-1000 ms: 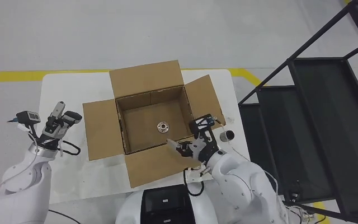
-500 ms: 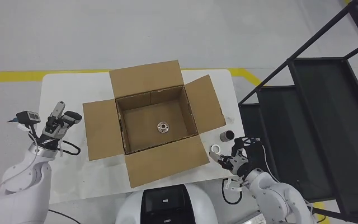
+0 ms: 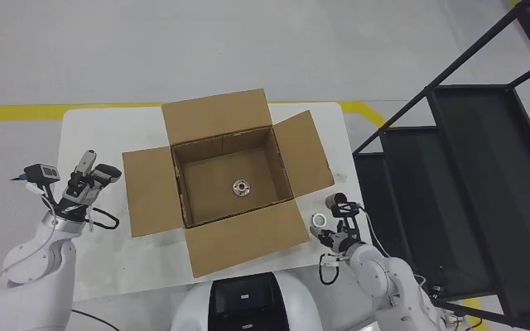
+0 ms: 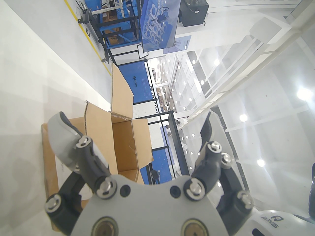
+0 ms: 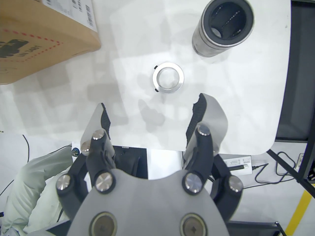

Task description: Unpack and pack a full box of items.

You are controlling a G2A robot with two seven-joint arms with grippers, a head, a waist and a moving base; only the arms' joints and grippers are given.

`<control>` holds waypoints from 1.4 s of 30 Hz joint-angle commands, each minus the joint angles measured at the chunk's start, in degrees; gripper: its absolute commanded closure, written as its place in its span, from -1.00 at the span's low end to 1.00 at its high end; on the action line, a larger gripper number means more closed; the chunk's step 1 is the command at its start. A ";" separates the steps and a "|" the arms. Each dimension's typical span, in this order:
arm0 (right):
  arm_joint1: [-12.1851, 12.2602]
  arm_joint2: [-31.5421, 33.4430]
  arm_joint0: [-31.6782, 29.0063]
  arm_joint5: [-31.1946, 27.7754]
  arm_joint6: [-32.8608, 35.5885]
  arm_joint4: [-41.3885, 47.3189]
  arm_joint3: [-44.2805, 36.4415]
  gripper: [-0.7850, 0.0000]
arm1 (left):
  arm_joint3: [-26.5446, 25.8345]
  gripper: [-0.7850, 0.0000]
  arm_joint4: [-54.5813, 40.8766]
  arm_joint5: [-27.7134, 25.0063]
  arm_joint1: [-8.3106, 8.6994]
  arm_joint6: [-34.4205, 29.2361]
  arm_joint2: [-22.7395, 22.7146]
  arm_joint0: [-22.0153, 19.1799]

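An open cardboard box [image 3: 224, 178] stands mid-table with its flaps spread; one small round metal part [image 3: 239, 188] lies on its floor. To the right of the box, a silver ring [image 3: 319, 220] [image 5: 168, 77] lies flat on the white table [image 3: 99, 124], and a steel cylinder with a dark bore [image 3: 335, 201] [image 5: 222, 35] stands just beyond it. My right gripper [image 3: 327, 239] [image 5: 151, 104] hovers open over the table's front right corner, just short of the ring, holding nothing. My left gripper [image 3: 87, 170] [image 4: 134, 121] is open and raised at the table's left end, facing the box [image 4: 123, 133].
The box's right corner [image 5: 37, 25] is close to the ring. The table's rounded front right edge [image 5: 275, 124] runs right by my right gripper. A black metal stair frame [image 3: 464, 149] stands to the right of the table.
My right arm swung from the box's front flap out to the table's front right corner, and the silver ring now lies on the table there. The left arm has kept still.
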 commanded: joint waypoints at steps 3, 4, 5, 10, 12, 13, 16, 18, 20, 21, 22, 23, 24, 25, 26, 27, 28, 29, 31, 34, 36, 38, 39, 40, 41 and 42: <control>-0.18 -2.06 3.33 2.72 -0.15 -1.60 3.93 -0.65 | 0.00 -1.00 0.00 0.00 0.00 0.00 0.00 0.00; -0.24 -2.44 4.06 3.15 -0.31 -1.42 4.88 -0.65 | 0.00 -1.00 0.00 0.00 0.00 0.00 0.00 0.00; -0.29 -2.71 4.76 3.81 -0.59 -1.55 5.82 -0.67 | 0.00 -1.00 0.00 0.00 0.00 0.00 0.00 0.00; -0.57 -3.90 7.37 5.99 -2.39 -0.42 9.21 -0.31 | 0.00 -1.00 0.00 0.00 0.00 0.00 0.00 0.00; -0.66 -3.92 7.92 6.59 -2.90 0.85 10.03 0.03 | 0.00 -1.00 0.00 0.00 0.00 0.00 0.00 0.00; -0.67 -3.82 8.06 6.75 -3.03 1.30 10.19 0.07 | 0.00 -1.00 0.00 0.00 0.00 0.00 0.00 0.00; -0.58 -3.32 7.67 6.45 -2.98 2.15 9.88 0.14 | 0.00 -1.00 0.00 0.00 0.00 0.00 0.00 0.00; -0.51 -2.96 7.39 6.53 -2.91 2.41 9.74 0.17 | 0.00 -1.00 0.00 0.00 0.00 0.00 0.00 0.00; -0.46 -2.66 7.32 7.00 -2.77 2.68 10.01 0.20 | 0.00 -1.00 0.00 0.00 0.00 0.00 0.00 0.00; -0.46 -2.64 7.43 7.20 -2.64 2.77 10.25 0.21 | 0.00 -1.00 0.00 0.00 0.00 0.00 0.00 0.00; -0.44 -2.66 7.60 7.27 -2.59 2.83 10.53 0.22 | 0.00 -1.00 0.00 0.00 0.00 0.00 0.00 0.00; -0.44 -2.73 7.77 7.41 -2.50 2.86 10.88 0.20 | 0.00 -1.00 0.00 0.00 0.00 0.00 0.00 0.00; -0.44 -2.85 7.97 7.52 -2.40 2.86 11.20 0.20 | 0.00 -1.00 0.00 0.00 0.00 0.00 0.00 0.00; -0.44 -2.99 8.18 7.52 -2.31 2.99 11.49 0.20 | 0.00 -1.00 0.00 0.00 0.00 0.00 0.00 0.00; -0.44 -3.12 8.42 7.58 -2.30 3.02 11.86 0.20 | 0.00 -1.00 0.00 0.00 0.00 0.00 0.00 0.00; -0.45 -3.28 8.69 7.69 -2.27 3.02 12.28 0.22 | 0.00 -1.00 0.00 0.00 0.00 0.00 0.00 0.00; -0.46 -3.42 8.97 7.73 -2.25 3.16 12.67 0.22 | 0.00 -1.00 0.00 0.00 0.00 0.00 0.00 0.00; -0.47 -3.53 9.25 7.79 -2.25 3.33 13.09 0.23 | 0.00 -1.00 0.00 0.00 0.00 0.00 0.00 0.00; -0.49 -3.71 9.77 8.00 -2.19 3.63 13.88 0.26 | 0.00 -1.00 0.00 0.00 0.00 0.00 0.00 0.00; -0.49 -3.95 10.38 8.30 -2.22 3.74 14.90 0.29 | 0.00 -1.00 0.00 0.00 0.00 0.00 0.00 0.00; -0.47 -4.07 10.57 8.35 -2.29 3.79 15.17 0.33 | 0.00 -1.00 0.00 0.00 0.00 0.00 0.00 0.00; -0.44 -4.11 10.60 8.43 -2.30 3.78 15.30 0.46 | 0.00 -1.00 0.00 0.00 0.00 0.00 0.00 0.00; -0.42 -4.11 10.57 8.49 -2.29 3.74 15.20 0.59 | 0.00 -1.00 0.00 0.00 0.00 0.00 0.00 0.00; -0.39 -4.05 10.45 8.47 -2.31 3.84 14.94 0.76 | 0.00 -1.00 0.00 0.00 0.00 0.00 0.00 0.00; -0.36 -3.93 10.21 8.41 -2.43 3.98 14.45 0.95 | 0.00 -1.00 0.00 0.00 0.00 0.00 0.00 0.00; -0.33 -3.74 9.85 8.17 -2.53 4.39 13.78 1.00 | 0.00 -1.00 0.00 0.00 0.00 0.00 0.00 0.00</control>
